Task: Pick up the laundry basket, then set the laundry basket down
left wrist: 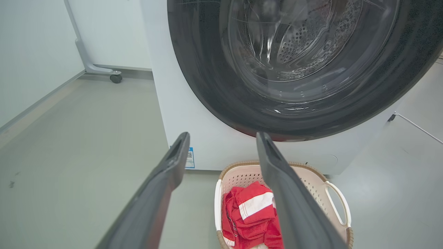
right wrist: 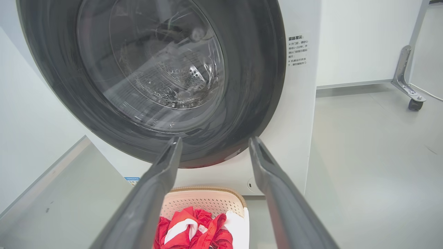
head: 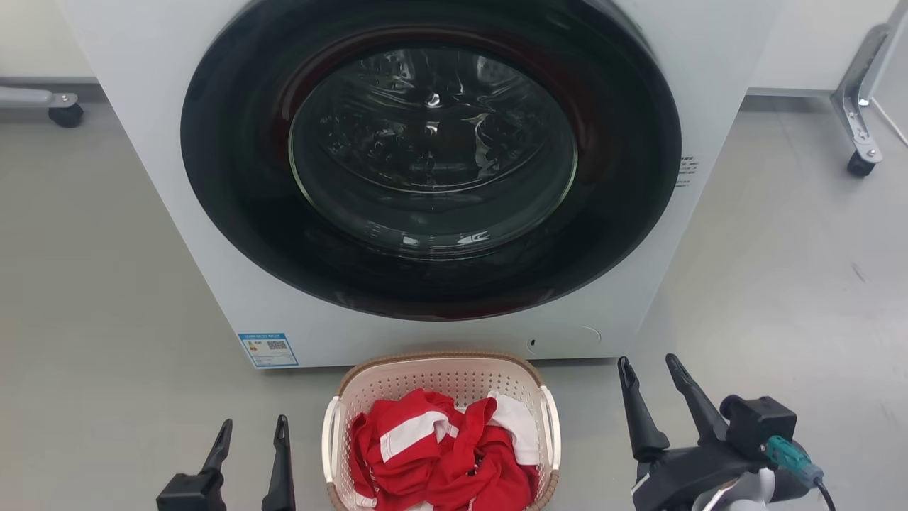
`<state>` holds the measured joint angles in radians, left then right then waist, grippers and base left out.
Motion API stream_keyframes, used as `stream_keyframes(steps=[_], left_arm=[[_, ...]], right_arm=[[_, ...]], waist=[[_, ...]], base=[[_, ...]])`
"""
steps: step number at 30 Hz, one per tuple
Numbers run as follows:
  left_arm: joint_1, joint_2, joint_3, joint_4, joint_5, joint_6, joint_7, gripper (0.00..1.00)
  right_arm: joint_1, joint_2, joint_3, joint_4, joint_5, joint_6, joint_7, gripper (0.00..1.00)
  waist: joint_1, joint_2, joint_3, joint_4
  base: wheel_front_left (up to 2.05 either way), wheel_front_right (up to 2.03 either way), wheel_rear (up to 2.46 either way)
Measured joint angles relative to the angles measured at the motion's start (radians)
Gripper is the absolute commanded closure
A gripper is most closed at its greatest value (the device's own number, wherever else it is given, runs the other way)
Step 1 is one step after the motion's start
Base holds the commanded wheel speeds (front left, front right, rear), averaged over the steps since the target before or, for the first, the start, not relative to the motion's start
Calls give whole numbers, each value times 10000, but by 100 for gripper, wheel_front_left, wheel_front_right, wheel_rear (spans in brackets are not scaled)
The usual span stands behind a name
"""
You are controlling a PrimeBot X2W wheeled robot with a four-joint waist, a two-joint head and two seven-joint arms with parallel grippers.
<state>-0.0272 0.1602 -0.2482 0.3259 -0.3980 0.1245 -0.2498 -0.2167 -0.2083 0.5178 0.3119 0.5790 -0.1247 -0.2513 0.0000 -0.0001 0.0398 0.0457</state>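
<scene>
The cream perforated laundry basket (head: 397, 387) with a brown woven-look rim stands on the floor just in front of the washer, at the bottom middle of the head view. Red and white clothes (head: 440, 454) lie inside it. Its white side handles (head: 550, 426) stick out left and right. My left gripper (head: 255, 433) is open to the basket's left, apart from it. To the right of the basket, my right gripper (head: 649, 365) is open and holds nothing. The basket (left wrist: 322, 188) lies low in the left wrist view, behind the open left gripper (left wrist: 223, 136). The basket (right wrist: 204, 202) also sits low between the fingers of the open right gripper (right wrist: 214, 141).
A white front-loading washer (head: 709, 85) with a large dark round door (head: 433, 156), shut, rises directly behind the basket. Grey floor spreads left and right. Wheeled metal frame legs (head: 858, 135) stand at the far right, and a caster (head: 65, 113) at the far left.
</scene>
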Motion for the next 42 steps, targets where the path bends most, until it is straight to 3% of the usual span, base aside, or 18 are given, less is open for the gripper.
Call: stream_keyframes(steps=[18,42], left_arm=[[1387,-539,1026,-1858,1499,0,0,0],[1608,-752,1145,-2671,1900,0,0,0]], right_arm=[[1692,464,-1312,-1618,-1475,0,-23,0],[2108,767,-1877,-2274,-2309,-29,-25,0]], waist=[[0,1,-369,-112],[0,1,-248,-209]], base=[[0,0,0],[0,0,0]])
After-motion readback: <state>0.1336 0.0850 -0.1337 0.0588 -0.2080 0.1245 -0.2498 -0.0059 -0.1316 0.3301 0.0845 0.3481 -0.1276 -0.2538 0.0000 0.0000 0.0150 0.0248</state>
